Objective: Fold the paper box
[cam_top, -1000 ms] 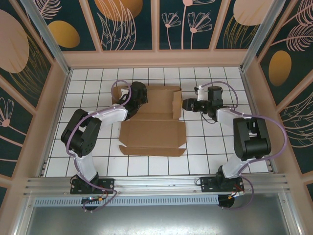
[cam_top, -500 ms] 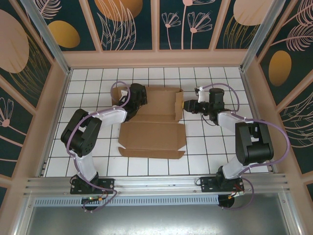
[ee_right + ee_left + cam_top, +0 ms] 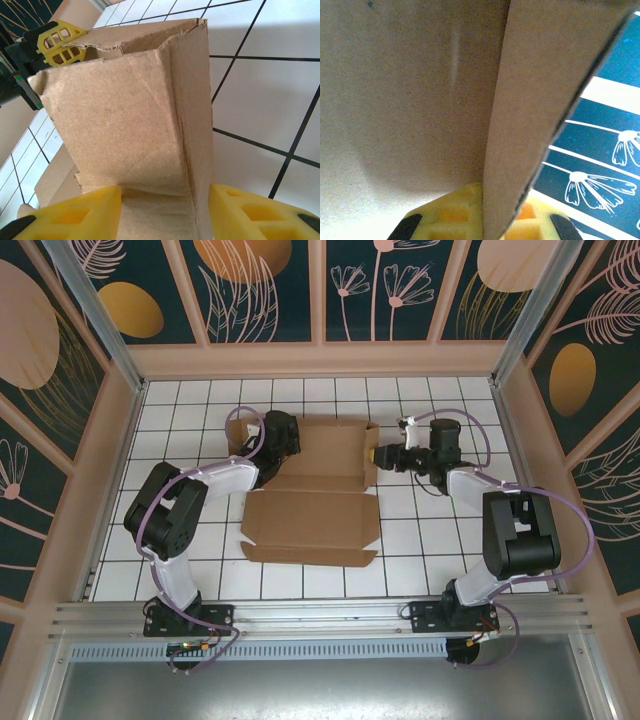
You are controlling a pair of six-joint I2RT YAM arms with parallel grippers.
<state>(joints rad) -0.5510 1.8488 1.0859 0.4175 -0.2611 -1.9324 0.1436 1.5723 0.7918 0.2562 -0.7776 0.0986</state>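
Note:
The paper box (image 3: 310, 515) is a brown cardboard die-cut lying on the white tiled floor, its front panel flat and its back part half raised. My left gripper (image 3: 272, 440) is at the box's left end. In the left wrist view an upright flap edge (image 3: 520, 100) is pinched between its yellow fingers (image 3: 450, 220). My right gripper (image 3: 378, 455) is at the box's right end. Its yellow fingers (image 3: 75, 215) stand wide apart on either side of the raised, creased side flap (image 3: 125, 115). The left gripper's yellow fingers (image 3: 60, 37) show beyond the far wall.
The tiled floor (image 3: 440, 540) has free room in front of and to both sides of the box. Patterned enclosure walls (image 3: 320, 290) ring the table. A metal rail (image 3: 320, 615) with both arm bases runs along the near edge.
The right gripper has edged left against the box's right end, and its jaws narrowed slightly. The box has hardly moved. The left gripper keeps its pinch.

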